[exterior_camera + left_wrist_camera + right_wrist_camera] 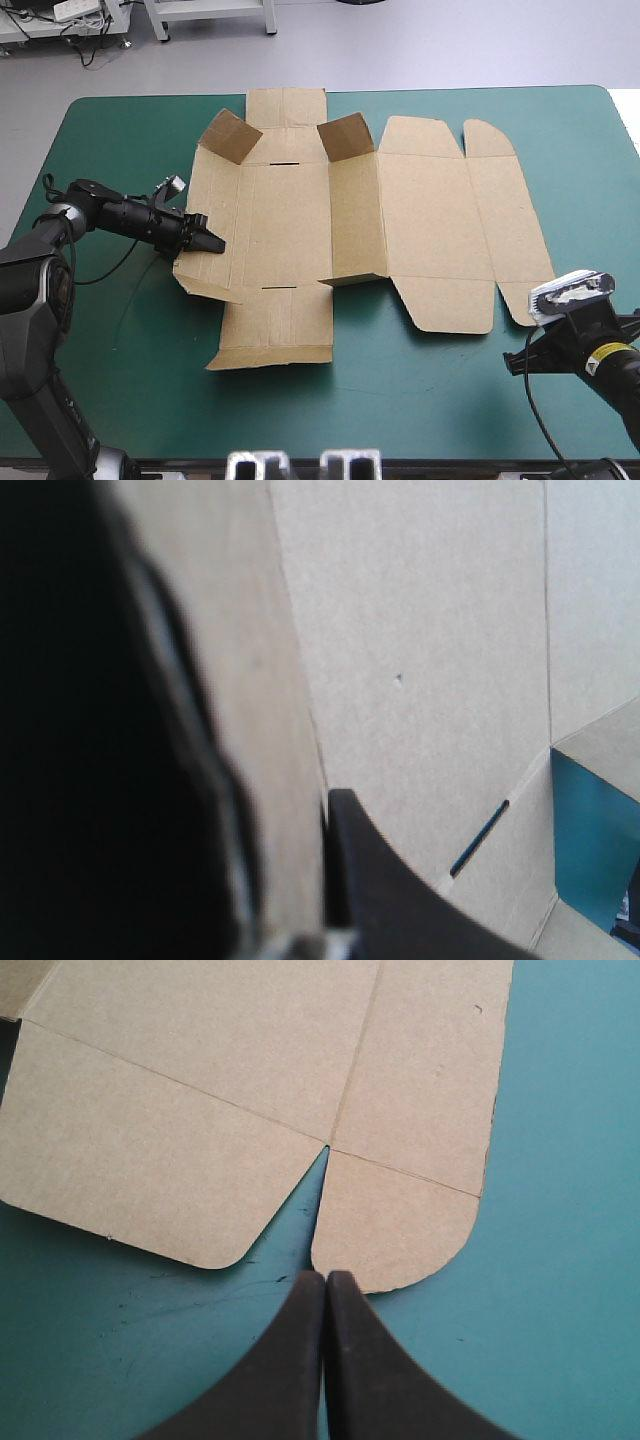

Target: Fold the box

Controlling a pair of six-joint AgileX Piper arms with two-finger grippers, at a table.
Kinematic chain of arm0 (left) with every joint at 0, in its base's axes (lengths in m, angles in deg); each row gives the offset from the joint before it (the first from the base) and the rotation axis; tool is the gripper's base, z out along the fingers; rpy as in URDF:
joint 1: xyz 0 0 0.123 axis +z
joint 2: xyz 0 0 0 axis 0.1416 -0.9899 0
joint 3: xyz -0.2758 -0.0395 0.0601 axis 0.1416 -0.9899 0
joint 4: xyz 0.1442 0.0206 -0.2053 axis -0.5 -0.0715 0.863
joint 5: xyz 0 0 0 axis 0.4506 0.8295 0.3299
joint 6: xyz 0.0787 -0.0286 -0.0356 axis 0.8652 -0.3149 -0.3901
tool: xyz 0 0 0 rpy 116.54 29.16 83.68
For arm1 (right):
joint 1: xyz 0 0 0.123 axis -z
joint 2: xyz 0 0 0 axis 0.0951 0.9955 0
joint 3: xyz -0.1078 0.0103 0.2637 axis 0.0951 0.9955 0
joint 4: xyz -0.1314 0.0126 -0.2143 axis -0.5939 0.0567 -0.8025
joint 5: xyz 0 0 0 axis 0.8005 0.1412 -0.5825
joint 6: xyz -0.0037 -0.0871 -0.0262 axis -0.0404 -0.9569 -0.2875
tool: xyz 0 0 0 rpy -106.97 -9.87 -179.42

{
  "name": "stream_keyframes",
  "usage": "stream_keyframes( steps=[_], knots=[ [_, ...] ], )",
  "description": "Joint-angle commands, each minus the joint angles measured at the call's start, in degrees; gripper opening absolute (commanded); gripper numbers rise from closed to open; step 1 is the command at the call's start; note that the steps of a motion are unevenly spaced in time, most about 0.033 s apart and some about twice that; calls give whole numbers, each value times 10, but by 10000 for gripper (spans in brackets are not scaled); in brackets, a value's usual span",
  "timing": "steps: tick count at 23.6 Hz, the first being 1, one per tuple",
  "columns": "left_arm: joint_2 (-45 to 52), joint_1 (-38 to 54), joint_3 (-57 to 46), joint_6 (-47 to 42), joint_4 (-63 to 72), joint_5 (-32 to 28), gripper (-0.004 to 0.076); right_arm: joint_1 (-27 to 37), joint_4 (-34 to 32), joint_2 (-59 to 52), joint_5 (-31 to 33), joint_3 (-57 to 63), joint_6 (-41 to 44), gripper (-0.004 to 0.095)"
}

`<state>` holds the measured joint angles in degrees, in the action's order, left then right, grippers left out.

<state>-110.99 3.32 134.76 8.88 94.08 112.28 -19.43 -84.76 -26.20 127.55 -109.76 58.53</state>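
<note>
Clamps the box (340,220) by its left side panel with the left gripper (212,242), brown board pinched between the black fingers (390,890), that panel tilted up off the teal-green cover (120,330). Holds the right gripper (325,1278) pressed together in one pointed arch, nothing between, with the rounded corner flap (400,1230) just ahead of the tips. Leaves the rest of the sheet flat between both grippers, two small flaps (232,135) standing at the far side.
</note>
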Motion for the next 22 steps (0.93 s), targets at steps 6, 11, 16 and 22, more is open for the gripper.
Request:
stream_keyframes(
  steps=[6, 11, 16, 22],
  knots=[
    [88, -49, 74, 35, -87, 40, -11, 1, -13, 4, -39, -12, -2, -24],
    [158, -120, 198, 30, -221, 15, -11, 1, -2, 4, -67, -13, -19, -24],
    [174, -244, 351, 94, -362, 11, -11, 1, 22, 16, -83, -28, -24, -24],
    [175, -445, 392, 60, -682, -38, -11, 1, 17, 76, -129, -158, -54, -24]
  ],
)
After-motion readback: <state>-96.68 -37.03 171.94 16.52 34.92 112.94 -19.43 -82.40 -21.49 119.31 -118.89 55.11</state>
